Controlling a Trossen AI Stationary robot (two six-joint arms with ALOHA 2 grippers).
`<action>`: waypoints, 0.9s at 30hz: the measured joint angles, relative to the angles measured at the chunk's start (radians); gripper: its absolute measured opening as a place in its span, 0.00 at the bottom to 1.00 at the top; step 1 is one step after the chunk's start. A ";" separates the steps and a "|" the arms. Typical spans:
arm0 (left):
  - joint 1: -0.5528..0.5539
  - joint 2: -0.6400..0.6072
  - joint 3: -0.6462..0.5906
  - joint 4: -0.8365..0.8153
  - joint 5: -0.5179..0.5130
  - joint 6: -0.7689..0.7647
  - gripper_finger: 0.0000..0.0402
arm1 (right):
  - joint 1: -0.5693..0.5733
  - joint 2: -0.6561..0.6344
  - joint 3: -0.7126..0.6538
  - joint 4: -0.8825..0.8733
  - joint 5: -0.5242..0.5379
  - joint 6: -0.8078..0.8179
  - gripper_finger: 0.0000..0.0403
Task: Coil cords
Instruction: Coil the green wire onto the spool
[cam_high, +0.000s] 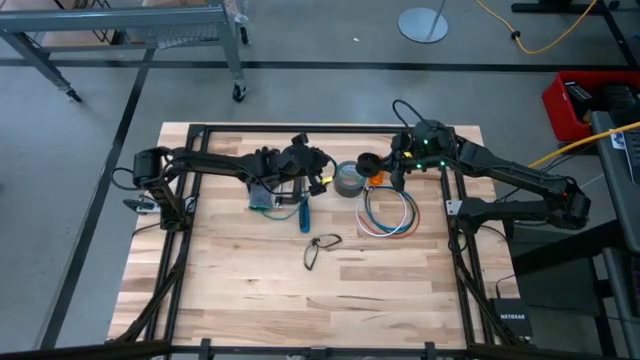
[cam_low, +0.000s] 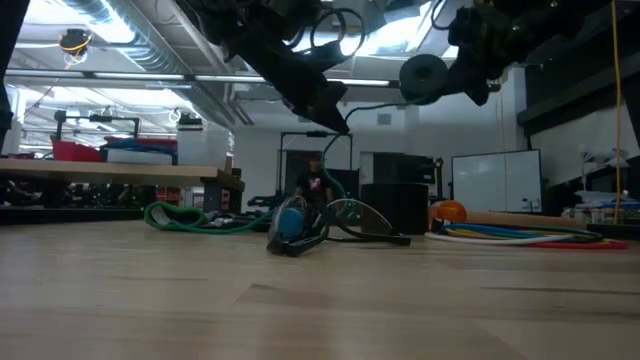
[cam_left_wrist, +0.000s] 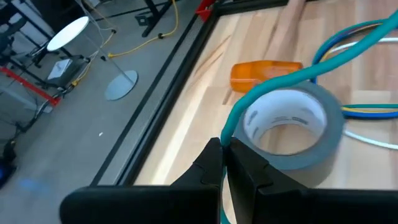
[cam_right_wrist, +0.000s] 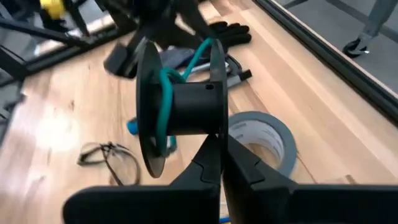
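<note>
My left gripper (cam_left_wrist: 222, 149) is shut on a teal cord (cam_left_wrist: 273, 84) above the table's middle (cam_high: 322, 182). The cord arcs over a grey tape roll (cam_left_wrist: 292, 130) toward a black spool (cam_right_wrist: 180, 106). Some of it is wound on the spool's hub. My right gripper (cam_right_wrist: 217, 146) is shut on that spool, just right of the tape roll (cam_high: 368, 160). The cords (cam_high: 388, 212), a loose ring of white, blue and red wires, lie flat on the table in front of the right gripper, with no gripper on them. My left gripper pinches the teal cord (cam_left_wrist: 225, 138) between its two fingertips, slanting down from the table's left side. The cord runs on past the fingers toward the spool, and another stretch hangs slack below the gripper (cam_low: 346, 165). My right gripper pinches the rim of one spool flange (cam_right_wrist: 216, 127) between its two fingers, slanting down from the table's right side. The spool is lifted clear of the table (cam_low: 425, 75), with teal cord turns around its hub (cam_right_wrist: 165, 102).
An orange object (cam_high: 376, 180) lies beside the tape roll (cam_high: 348, 180). Safety glasses (cam_high: 322, 248) lie nearer the front, a blue-handled tool (cam_high: 305, 212) and a black glove (cam_right_wrist: 231, 31) sit under the left arm. A black frame (cam_high: 300, 128) borders the table.
</note>
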 joint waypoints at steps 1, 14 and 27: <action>0.005 0.000 0.000 0.001 0.000 -0.002 0.00 | 0.000 0.000 0.000 -0.007 0.000 -0.010 0.00; 0.076 0.000 0.000 0.018 0.077 -0.136 0.00 | 0.027 0.044 0.000 -0.089 0.094 -0.072 0.00; 0.101 0.002 0.000 0.056 0.107 -0.291 0.00 | 0.143 0.220 0.000 -0.020 0.357 -0.046 0.00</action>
